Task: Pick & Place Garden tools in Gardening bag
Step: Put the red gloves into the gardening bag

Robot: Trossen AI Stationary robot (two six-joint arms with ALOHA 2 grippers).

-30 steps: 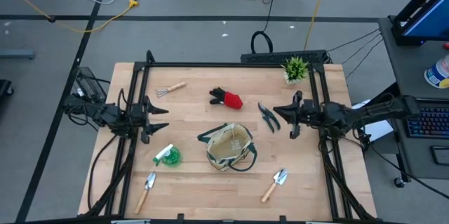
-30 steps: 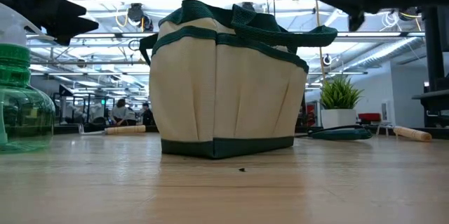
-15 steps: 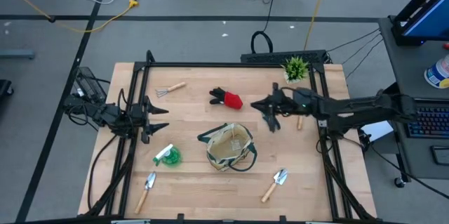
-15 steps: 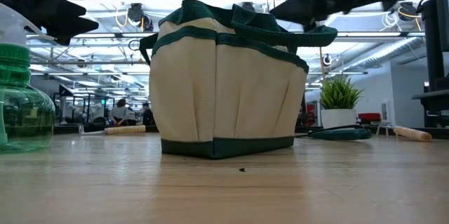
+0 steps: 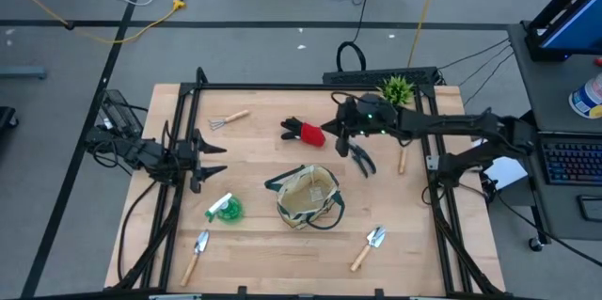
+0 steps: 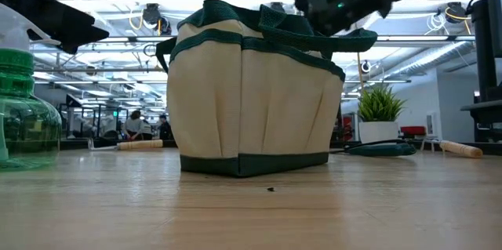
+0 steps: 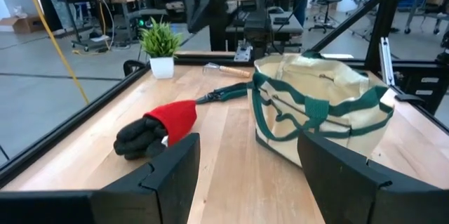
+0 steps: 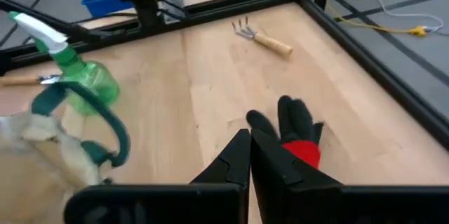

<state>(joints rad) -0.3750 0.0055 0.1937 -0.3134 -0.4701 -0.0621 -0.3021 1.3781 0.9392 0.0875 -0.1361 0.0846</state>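
The beige gardening bag (image 5: 308,197) with green trim stands upright at the table's middle, its mouth open. The red-black glove (image 5: 304,132) lies beyond it, and the dark shears (image 5: 360,156) lie to the glove's right. The mini rake (image 5: 228,118), the green-white spray bottle (image 5: 226,209) and two trowels (image 5: 196,253) (image 5: 369,245) lie on the table. My right gripper (image 5: 336,130) is shut and empty, above the table just right of the glove (image 8: 291,129). My left gripper (image 5: 214,159) is open and empty at the left.
A small potted plant (image 5: 396,91) stands at the far right corner. Another wooden-handled tool (image 5: 402,160) lies near the right rail. A black frame (image 5: 310,85) runs along the table's far and side edges. Bare wood lies between the glove and the bag.
My right gripper has reached from the right rail toward the table's left and far edge, passing over the shears and ending beside the glove. The wooden-handled tool by the right rail has come into view where the arm was.
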